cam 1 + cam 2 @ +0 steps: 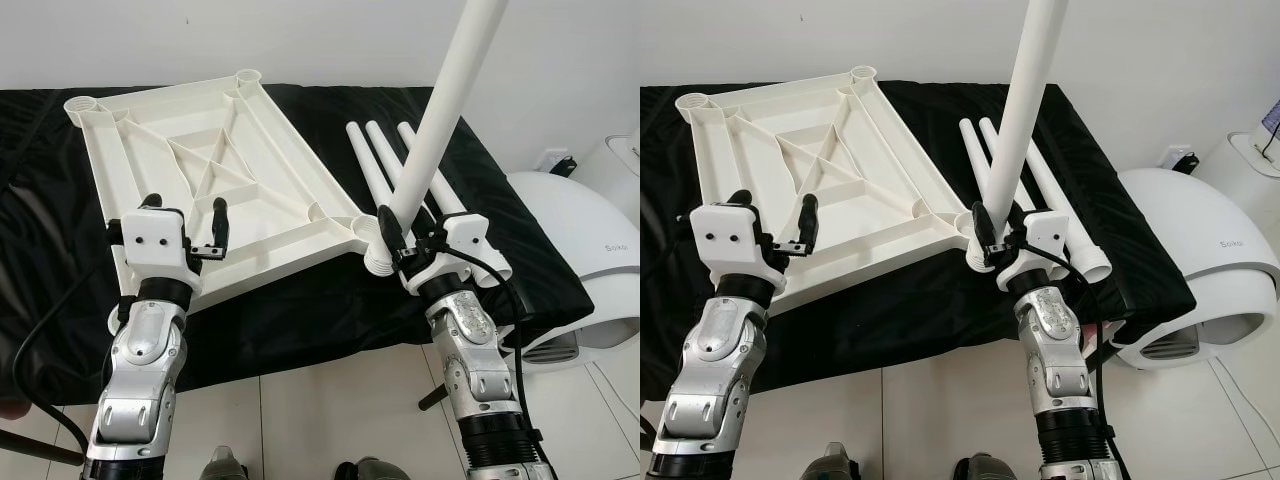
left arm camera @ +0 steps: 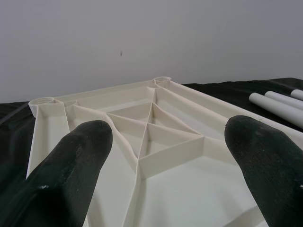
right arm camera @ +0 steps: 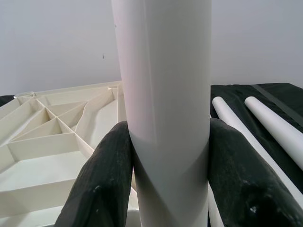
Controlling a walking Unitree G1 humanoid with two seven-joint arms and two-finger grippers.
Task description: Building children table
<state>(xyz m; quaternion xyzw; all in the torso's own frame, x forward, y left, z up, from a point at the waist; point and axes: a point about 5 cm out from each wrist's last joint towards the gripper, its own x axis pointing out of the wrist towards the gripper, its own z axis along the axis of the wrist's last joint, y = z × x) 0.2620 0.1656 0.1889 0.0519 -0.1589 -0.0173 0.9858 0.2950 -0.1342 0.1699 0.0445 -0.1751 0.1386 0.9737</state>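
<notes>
One leg in hand: the right pincer (image 1: 400, 243) is clamped on a white table leg (image 1: 440, 130), its black fingers (image 3: 102, 175) pressed against both sides of the tube, as the right wrist view shows.
Leg pose: it stands nearly upright, leaning a little toward the robot's right, and its top runs out of the eye views.
Step in hand: by my reading, fitting the first leg into the near right corner socket (image 1: 372, 243) of the upturned tabletop (image 1: 200, 170).
Leg against socket: the foot of the tube is at or just beside that socket; the fingers hide the joint, so I cannot tell whether it is seated or only resting on the rim.
Tabletop: it lies ribbed underside up on the black-covered counter (image 1: 300, 310), turned at an angle, with open sockets at the far left corner (image 1: 82, 103) and the far right corner (image 1: 247, 76).
Left pincer: the left pincer (image 1: 185, 228) hovers over the near left edge of the tabletop, fingers (image 2: 71, 165) spread wide with nothing between them; contact with the plastic cannot be made out.
Spare legs: three more white legs (image 1: 375, 165) lie side by side on the counter, just beyond the right pincer.
Next move calls for: keeping the tube square to the socket and pressing straight down, probably with the left pincer steadying the tabletop so it does not skid on the cloth.
Bystander object: a rounded white appliance (image 1: 585, 260) sits on the floor off the counter's right end.
</notes>
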